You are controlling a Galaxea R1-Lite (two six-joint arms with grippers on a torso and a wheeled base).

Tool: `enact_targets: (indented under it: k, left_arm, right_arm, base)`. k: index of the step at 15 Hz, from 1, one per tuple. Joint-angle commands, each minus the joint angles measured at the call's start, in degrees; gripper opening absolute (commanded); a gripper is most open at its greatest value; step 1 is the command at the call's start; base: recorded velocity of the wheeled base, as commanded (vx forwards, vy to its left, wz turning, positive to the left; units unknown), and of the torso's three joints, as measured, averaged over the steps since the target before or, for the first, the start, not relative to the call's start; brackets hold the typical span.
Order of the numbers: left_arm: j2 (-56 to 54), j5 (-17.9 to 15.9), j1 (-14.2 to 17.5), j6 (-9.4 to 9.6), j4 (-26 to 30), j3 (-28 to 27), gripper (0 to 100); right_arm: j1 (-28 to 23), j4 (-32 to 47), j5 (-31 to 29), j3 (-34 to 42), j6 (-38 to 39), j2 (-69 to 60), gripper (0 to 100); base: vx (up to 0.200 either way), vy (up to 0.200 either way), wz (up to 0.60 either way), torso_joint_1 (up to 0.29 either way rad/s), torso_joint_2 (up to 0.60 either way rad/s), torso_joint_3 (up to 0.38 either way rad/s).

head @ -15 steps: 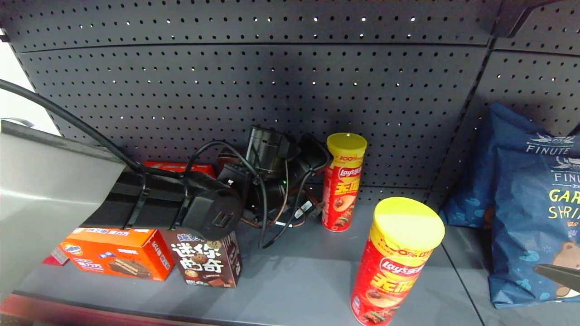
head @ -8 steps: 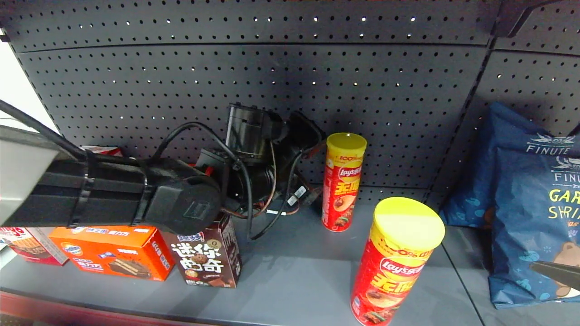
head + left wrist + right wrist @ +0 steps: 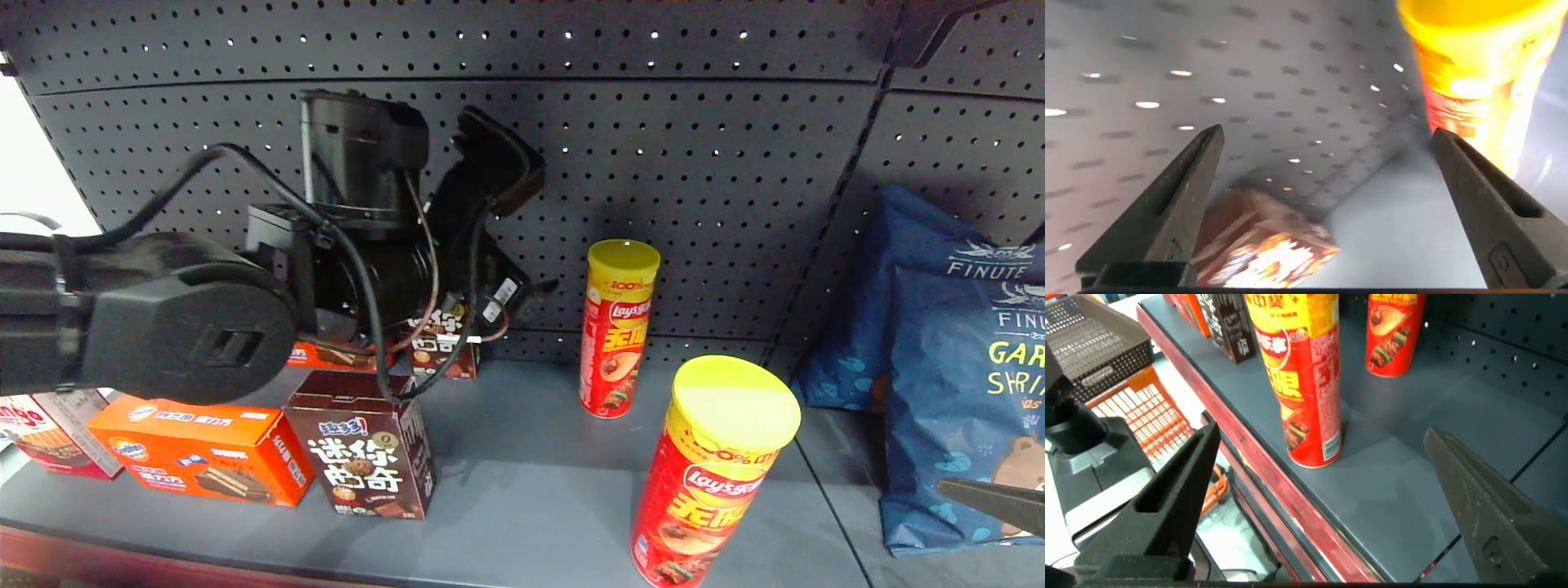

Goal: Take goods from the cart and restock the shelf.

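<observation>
My left gripper (image 3: 1329, 137) is open and empty, held up near the pegboard above the back of the shelf (image 3: 531, 490). Its wrist (image 3: 392, 212) hangs over a small brown cookie box (image 3: 445, 355), which stands at the shelf's back; the left wrist view has this box (image 3: 1266, 245) below the fingers. A red chip can with a yellow lid (image 3: 616, 327) stands just right of it, apart from the gripper. My right gripper (image 3: 1319, 441) is open and empty in front of the shelf edge, facing the nearer chip can (image 3: 1298, 376).
A second brown box (image 3: 367, 457) and an orange wafer box (image 3: 204, 453) stand at the front left. The nearer can (image 3: 714, 474) stands front centre. Blue snack bags (image 3: 955, 359) lean at the right. An orange cart basket (image 3: 1135, 425) sits below the shelf edge.
My left arm has risen and drawn back to the left, away from the shelf floor. The small brown box at the back now shows where the gripper was. The right fingertip has edged slightly left.
</observation>
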Motion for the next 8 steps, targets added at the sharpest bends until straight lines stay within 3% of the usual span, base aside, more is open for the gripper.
enact_targets:
  k: [1,6,8]
  left_arm:
    - [-4.51,0.15,1.44,-0.02,0.56,0.84,100]
    - [-24.02,0.06,8.12,-0.46,3.29,14.91,100]
    - [-30.97,0.32,10.59,-2.48,6.28,18.33,100]
  right_arm:
    - [0.04,-0.04,-0.01,0.14,-0.02,0.88,100]
    - [0.04,-0.39,-0.01,-0.12,-0.02,4.31,100]
    - [-0.14,-0.3,-0.1,0.05,-0.02,4.4,100]
  base:
    - [0.0,0.0,0.0,0.0,0.0,0.0]
    - [0.0,0.0,0.0,0.0,0.0,0.0]
    - [0.0,0.0,0.0,0.0,0.0,0.0]
